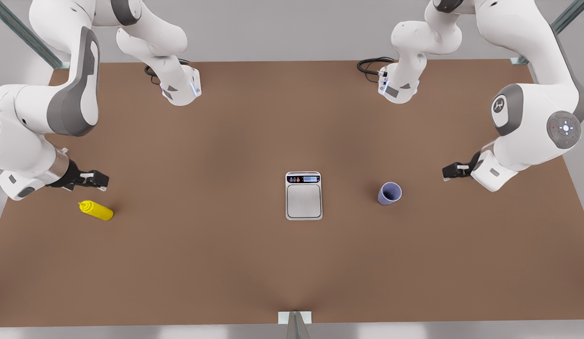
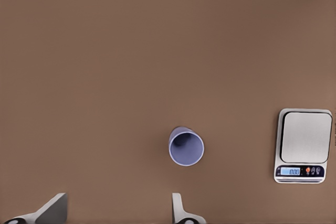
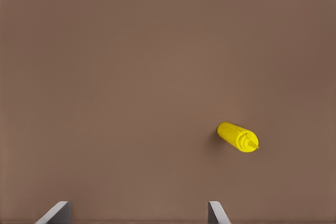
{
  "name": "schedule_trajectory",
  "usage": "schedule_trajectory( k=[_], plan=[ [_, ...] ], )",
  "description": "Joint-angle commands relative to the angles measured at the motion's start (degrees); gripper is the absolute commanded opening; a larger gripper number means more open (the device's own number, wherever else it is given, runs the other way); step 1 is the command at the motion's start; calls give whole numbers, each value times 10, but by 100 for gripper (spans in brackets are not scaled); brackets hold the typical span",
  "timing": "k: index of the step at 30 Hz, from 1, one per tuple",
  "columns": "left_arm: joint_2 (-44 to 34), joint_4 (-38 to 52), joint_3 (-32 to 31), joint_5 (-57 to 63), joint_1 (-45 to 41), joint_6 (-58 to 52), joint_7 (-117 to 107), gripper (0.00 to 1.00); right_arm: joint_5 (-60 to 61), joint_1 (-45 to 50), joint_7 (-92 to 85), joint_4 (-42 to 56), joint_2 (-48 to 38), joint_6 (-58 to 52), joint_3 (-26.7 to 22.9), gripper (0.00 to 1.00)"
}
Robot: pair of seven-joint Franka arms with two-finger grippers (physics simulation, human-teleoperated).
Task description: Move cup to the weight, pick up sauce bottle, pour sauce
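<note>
Nothing done yet: our left gripper (image 1: 446,171), fingers apart, hovers near the cup (image 1: 389,193), off the weight (image 1: 304,196); our right gripper (image 1: 100,181), fingers apart, above the sauce bottle (image 1: 96,210)

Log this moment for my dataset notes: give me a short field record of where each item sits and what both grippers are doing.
cup: small lavender-blue handleless tumbler, upright on the brown table, toward the front view's right of the scale, apart from it
scale: flat silver-grey kitchen scale, mid-table, plate bare
bottle: bright yellow plastic squeeze bottle, at the front view's left
left gripper: open, near the cup, holding nothing
right gripper: open, near the bottle, holding nothing
task progress: cup not yet on the scale
</note>
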Motion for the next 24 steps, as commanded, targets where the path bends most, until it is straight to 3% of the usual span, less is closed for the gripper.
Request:
schedule_trajectory(
  k=[1, 10, 20, 24],
  plan=[
    [0, 0, 1, 0, 0, -1, -1, 100, 0, 0, 0, 0, 0, 0, 0, 100],
    [-1, -84, -1, -2, -2, 69, 2, 100, -1, 6, 1, -3, 1, -1, 0, 100],
    [0, -257, -6, 0, -60, 249, 2, 100, 0, 6, -4, -3, 2, -2, 1, 100],
    [25, -273, -6, 0, -61, 293, 2, 90, 2, 3, -4, -3, 4, -2, 1, 100]
  ],
)
